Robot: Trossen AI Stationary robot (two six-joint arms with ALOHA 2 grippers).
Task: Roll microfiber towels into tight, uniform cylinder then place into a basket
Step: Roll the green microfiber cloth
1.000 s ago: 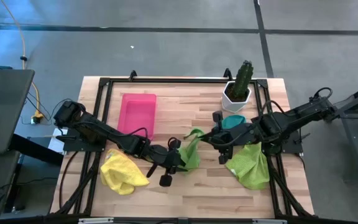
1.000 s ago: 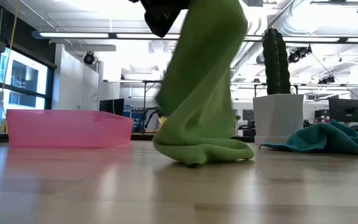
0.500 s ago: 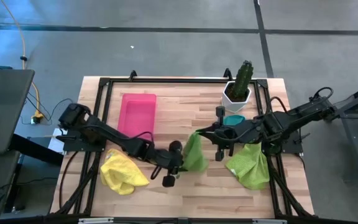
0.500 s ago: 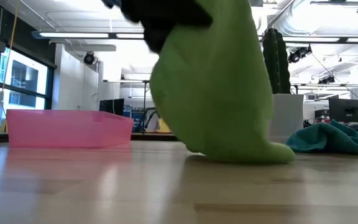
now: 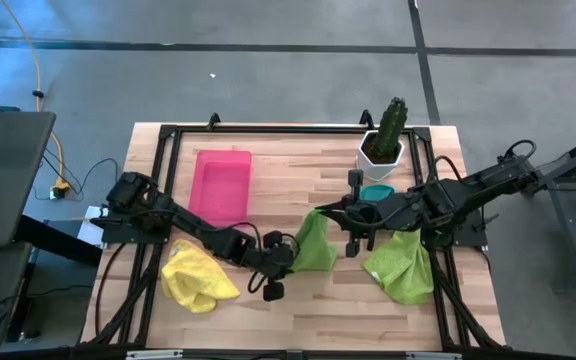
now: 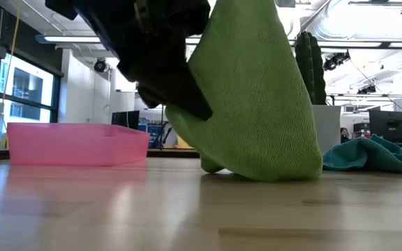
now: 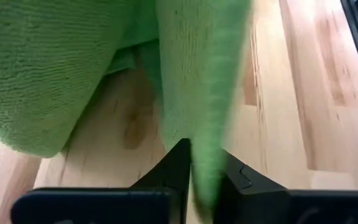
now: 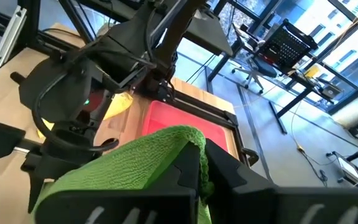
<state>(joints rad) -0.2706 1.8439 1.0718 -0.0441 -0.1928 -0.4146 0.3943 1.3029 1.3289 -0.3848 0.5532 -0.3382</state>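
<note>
I see the small green towel (image 5: 315, 246) held up off the table (image 5: 308, 180) near its middle, stretched between both grippers, its lower edge still resting on the wood. My left gripper (image 5: 290, 248) has its fingers clenched on one edge of that towel; the left wrist view shows cloth pinched in the narrow gap between the two dark fingers (image 7: 178, 163). My right gripper (image 5: 340, 212) is clamped on the towel's opposite, upper corner, and its wrist view shows green cloth (image 8: 129, 165) bunched over the fingertips. The basket (image 5: 220, 182) sits on the left half of the table, near the far edge. The yellow towel (image 5: 196, 277) lies crumpled beside the left arm. The larger green towel (image 5: 401, 265) lies under the right arm, with the teal towel (image 5: 376, 192) just beside the cactus pot (image 5: 381, 150).
</note>
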